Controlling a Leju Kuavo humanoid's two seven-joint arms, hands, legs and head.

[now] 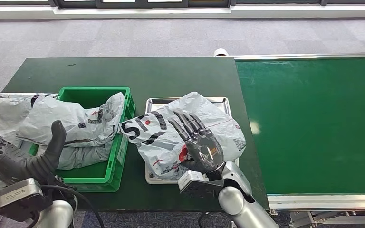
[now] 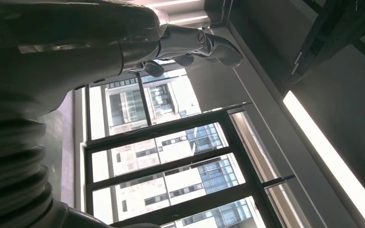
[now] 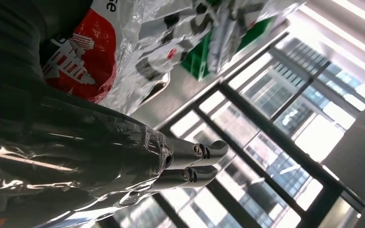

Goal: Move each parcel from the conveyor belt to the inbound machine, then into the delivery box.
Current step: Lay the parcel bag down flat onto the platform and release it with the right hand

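Note:
A white plastic parcel (image 1: 190, 128) with black letters and a red logo lies on the metal tray (image 1: 218, 100) of the inbound machine, its left end reaching over the green delivery box (image 1: 92, 92). My right hand (image 1: 199, 145) hovers over the parcel's near side, palm down, fingers spread, holding nothing. The right wrist view shows its straight fingers (image 3: 195, 161) beside the red logo of the parcel (image 3: 81, 66). Grey parcels (image 1: 76, 123) fill the box. My left hand (image 1: 24, 159) is at the box's near left corner, thumb raised, holding nothing; its fingers (image 2: 190, 45) are extended.
The green conveyor belt (image 1: 313, 123) runs along the right, with no parcel on the stretch in view. Another grey parcel (image 1: 4, 109) lies left of the box. Bare dark green table (image 1: 138, 71) extends behind the box and tray.

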